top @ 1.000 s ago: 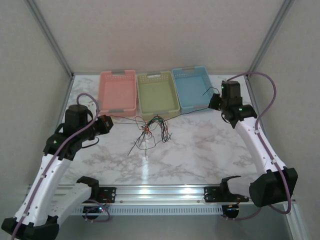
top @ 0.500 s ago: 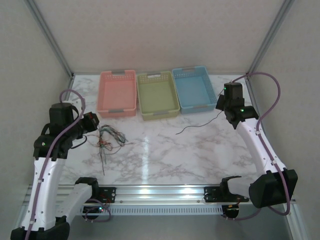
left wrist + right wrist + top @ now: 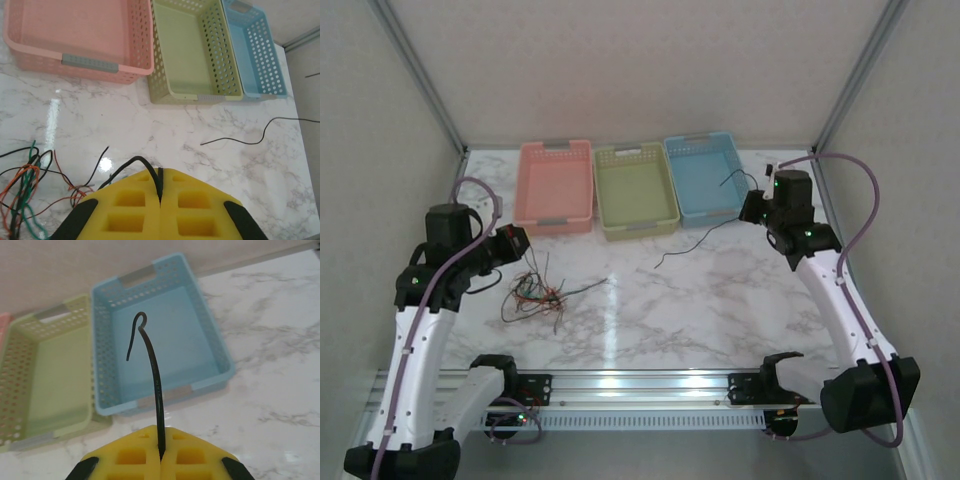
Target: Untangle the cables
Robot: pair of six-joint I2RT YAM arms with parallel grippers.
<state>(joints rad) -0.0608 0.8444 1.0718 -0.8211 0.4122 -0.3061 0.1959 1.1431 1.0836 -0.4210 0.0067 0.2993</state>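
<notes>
Right wrist view: right fingers closed on one black cable, its free end curling up toward the blue basket. Left fingers pinch another black strand, the tangle close to them. Best draw apart slowly, low over the bare table between them, clear of the basket's rim.

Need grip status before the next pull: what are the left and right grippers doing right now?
Left gripper: shut on the arched black cable.
Right gripper: shut on the hooked black cable.
</notes>
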